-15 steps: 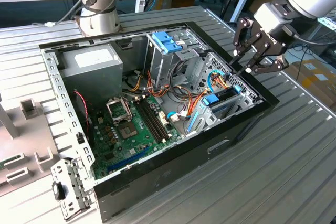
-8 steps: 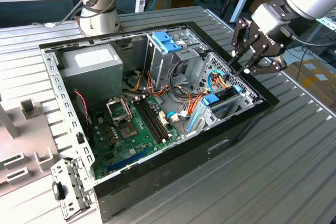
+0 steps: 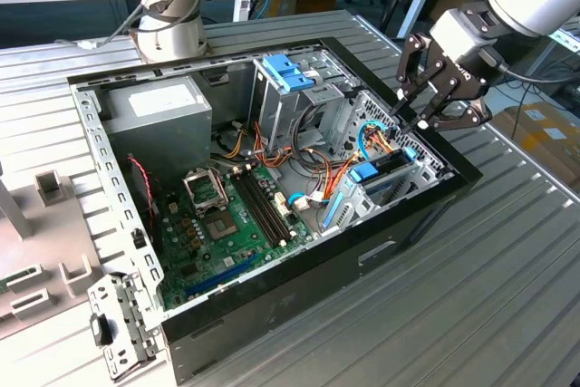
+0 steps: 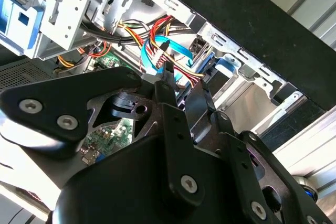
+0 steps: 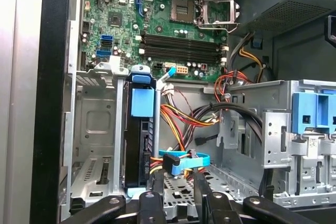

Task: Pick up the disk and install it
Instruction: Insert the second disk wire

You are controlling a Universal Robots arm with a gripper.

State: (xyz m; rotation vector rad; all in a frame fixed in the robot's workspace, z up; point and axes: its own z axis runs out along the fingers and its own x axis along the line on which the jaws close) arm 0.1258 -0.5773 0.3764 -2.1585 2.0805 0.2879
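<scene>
A: Where was the end effector (image 3: 426, 106) at that moment?

B: It hung over the drive cage (image 3: 399, 165) at the front corner of the open computer case (image 3: 272, 287), near the exterior view's right. Its fingers (image 5: 157, 187) stood a little apart, with only a narrow gap, and they held nothing.

A: And the disk?

B: The disk (image 5: 139, 150) stood on its edge inside the cage, beside an empty slot (image 5: 97, 135), with a blue latch (image 5: 142, 100) on top. I judged it was already seated, or almost.

A: What could have gone wrong?

B: The cables, I think. A blue flat cable (image 5: 186, 158) and a bundle of coloured wires (image 5: 184, 119) lay just beside the disk, directly under the fingertips. If the fingers went lower, they could catch a wire and pull a plug.

A: Was there room to move?

B: Not much. The metal wall of the cage and the black rim of the case (image 3: 453, 169) were close on one side. Straight upward was free.
</scene>
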